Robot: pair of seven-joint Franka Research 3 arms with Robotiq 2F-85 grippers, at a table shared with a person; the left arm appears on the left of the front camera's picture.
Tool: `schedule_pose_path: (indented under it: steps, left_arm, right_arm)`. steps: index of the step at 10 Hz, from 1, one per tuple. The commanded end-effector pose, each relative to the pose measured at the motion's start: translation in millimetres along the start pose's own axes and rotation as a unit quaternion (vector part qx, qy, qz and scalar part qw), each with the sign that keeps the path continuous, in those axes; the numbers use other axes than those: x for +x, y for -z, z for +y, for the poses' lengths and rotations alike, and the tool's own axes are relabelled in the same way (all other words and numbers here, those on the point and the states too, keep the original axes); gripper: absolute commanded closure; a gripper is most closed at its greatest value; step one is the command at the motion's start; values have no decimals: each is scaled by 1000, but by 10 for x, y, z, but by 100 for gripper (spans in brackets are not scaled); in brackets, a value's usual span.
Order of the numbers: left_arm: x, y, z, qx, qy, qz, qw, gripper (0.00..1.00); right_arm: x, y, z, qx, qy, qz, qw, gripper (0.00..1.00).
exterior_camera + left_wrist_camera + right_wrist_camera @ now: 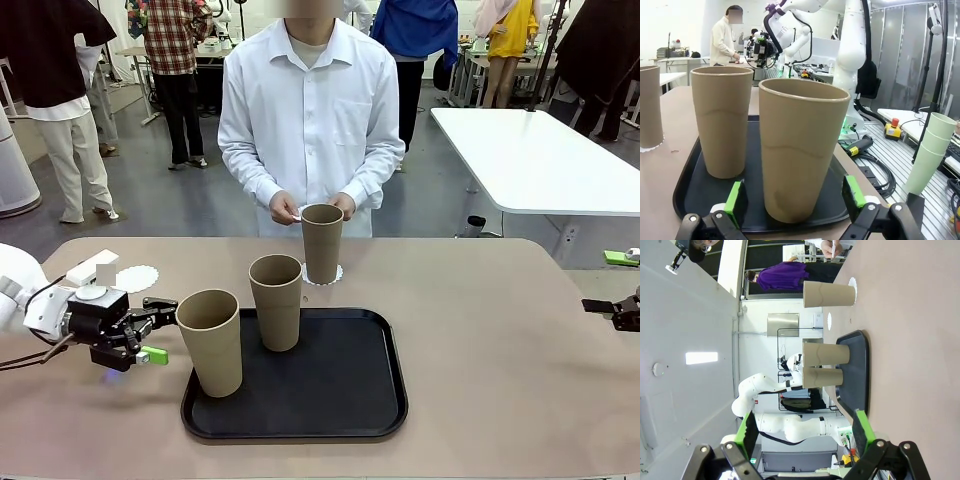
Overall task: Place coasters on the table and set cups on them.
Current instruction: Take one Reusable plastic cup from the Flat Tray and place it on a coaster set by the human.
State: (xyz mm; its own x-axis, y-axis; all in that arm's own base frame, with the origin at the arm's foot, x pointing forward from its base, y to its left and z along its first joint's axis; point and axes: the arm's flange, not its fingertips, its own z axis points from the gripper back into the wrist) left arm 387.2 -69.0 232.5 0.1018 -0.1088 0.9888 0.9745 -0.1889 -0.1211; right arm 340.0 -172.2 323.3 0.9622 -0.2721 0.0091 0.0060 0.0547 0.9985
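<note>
Left pincer (162, 328): jaws wide apart, holding nothing, low over the tabletop (500, 380) at the left rim of the black tray (300, 405). In the left wrist view its green pads (734, 197) flank the near cup (802, 150) with a gap on each side; no contact seen. From the front, the fingertips sit just beside the cup wall, level with its upper half.

Near cup (212, 340): upright on the tray's front-left corner.
Second cup (276, 300): upright on the tray, just behind and to the right of the near cup, not touching it.
Third cup (322, 243): upright on the tabletop just beyond the tray's far edge, standing on the first coaster (337, 274), whose lacy rim shows around the base.
Second coaster (137, 277): flat on the tabletop, bare, left of the tray and beyond the left pincer.

Right pincer (805, 430): jaws apart, empty, at the tabletop's far right edge (612, 310), well apart from tray and cups.

Person at the far side: both hands (285, 207) together just behind the third cup's rim, pinching a small white item (298, 213), too small to identify.
</note>
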Motion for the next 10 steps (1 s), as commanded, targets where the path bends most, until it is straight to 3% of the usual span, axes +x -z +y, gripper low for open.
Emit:
schedule_pose_path:
  steps: [1,10]
  left_arm:
    - [-28,61,50,-1,15,7,1000,0]
    - [-4,387,179,-20,-3,21,1000,0]
  right_arm:
    - [6,-4,12,0,2,-1,1000,0]
    - [6,-4,12,0,2,-1,1000,0]
